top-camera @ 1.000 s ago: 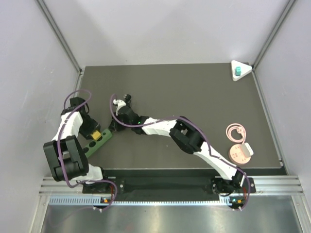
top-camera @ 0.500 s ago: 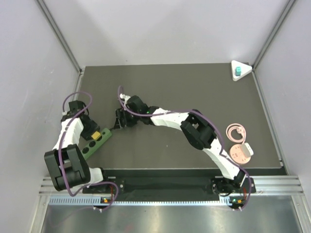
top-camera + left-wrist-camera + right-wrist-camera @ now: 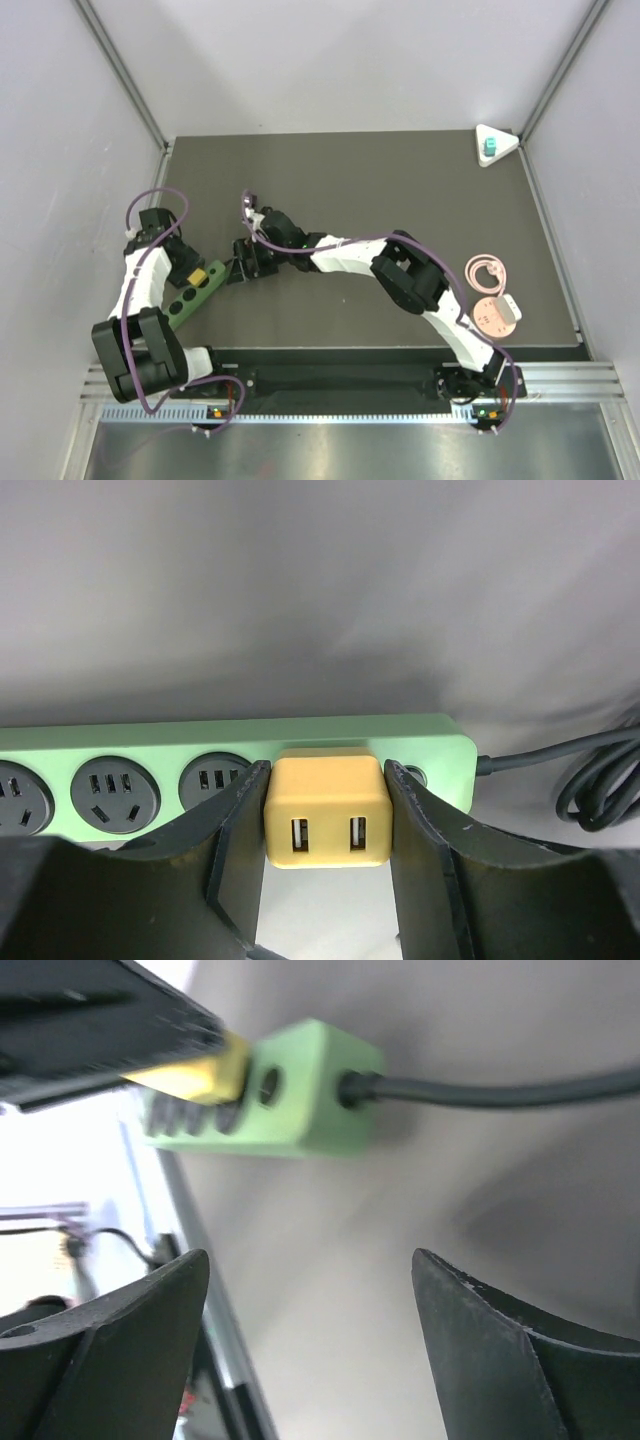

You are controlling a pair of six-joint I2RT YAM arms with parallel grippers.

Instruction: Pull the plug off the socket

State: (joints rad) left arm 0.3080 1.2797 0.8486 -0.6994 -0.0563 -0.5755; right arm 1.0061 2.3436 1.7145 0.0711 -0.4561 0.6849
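Plug (image 3: 489, 149) is the yellow cube (image 3: 326, 820) on the green power strip (image 3: 200, 748); left gripper clamps it, likely to pull it off; right gripper (image 3: 308, 1260) hangs wide, empty, just beside.

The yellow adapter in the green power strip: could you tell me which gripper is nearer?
The left gripper: its fingers flank the adapter; the right gripper hovers open off the strip's cable end.

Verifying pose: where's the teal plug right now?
Top external view: the teal plug sits on the white triangular socket at the far right corner of the table, well beyond the pink disc.
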